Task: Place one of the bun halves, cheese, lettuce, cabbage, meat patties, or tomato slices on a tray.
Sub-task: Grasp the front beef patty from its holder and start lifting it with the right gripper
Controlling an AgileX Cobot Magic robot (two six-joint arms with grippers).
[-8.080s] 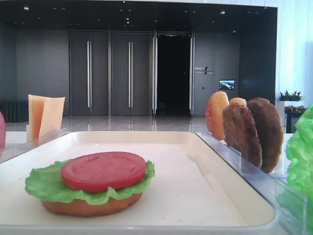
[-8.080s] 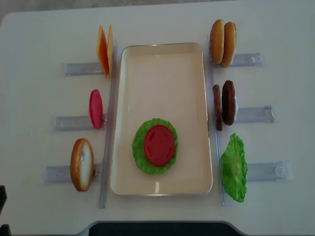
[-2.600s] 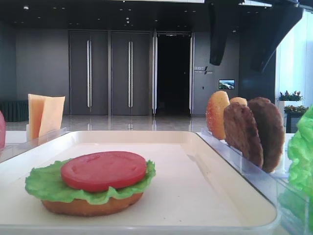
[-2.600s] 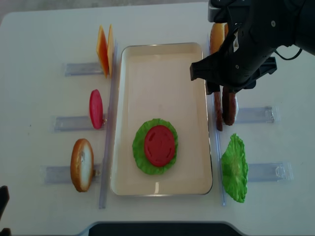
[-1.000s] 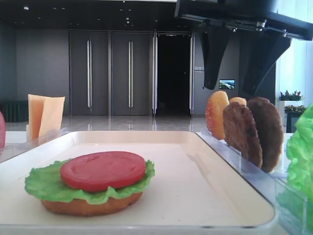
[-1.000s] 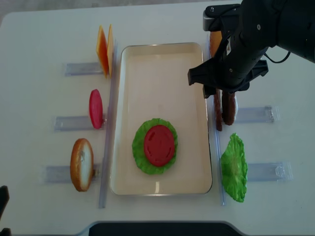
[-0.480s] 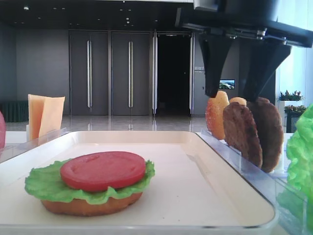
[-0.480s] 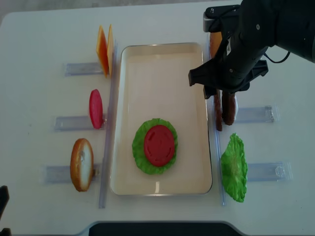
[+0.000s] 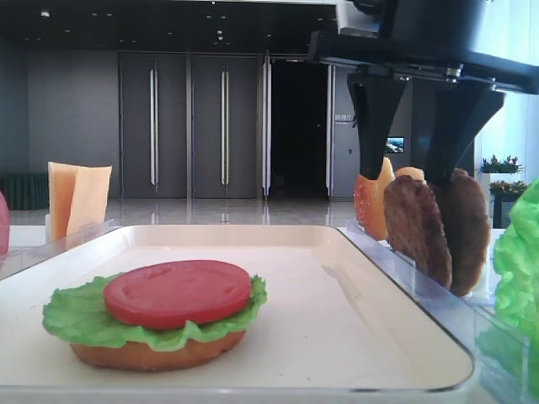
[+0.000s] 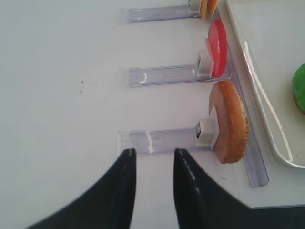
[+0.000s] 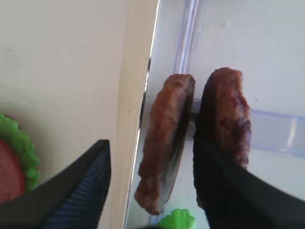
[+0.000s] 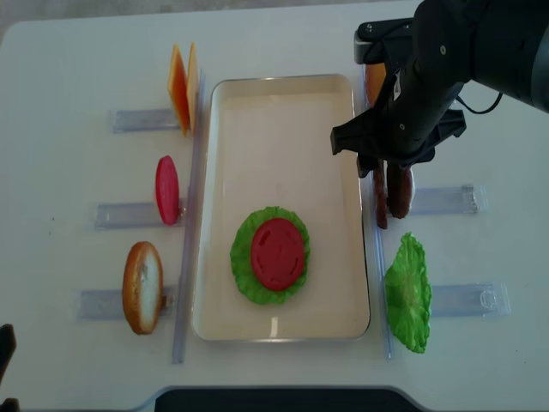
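The right claw hangs spread wide, its fingers straddling the nearer of the two meat patties standing in their clear rack beside the tray (no pinch that I can see). The left claw hovers parted, empty, over the tabletop.
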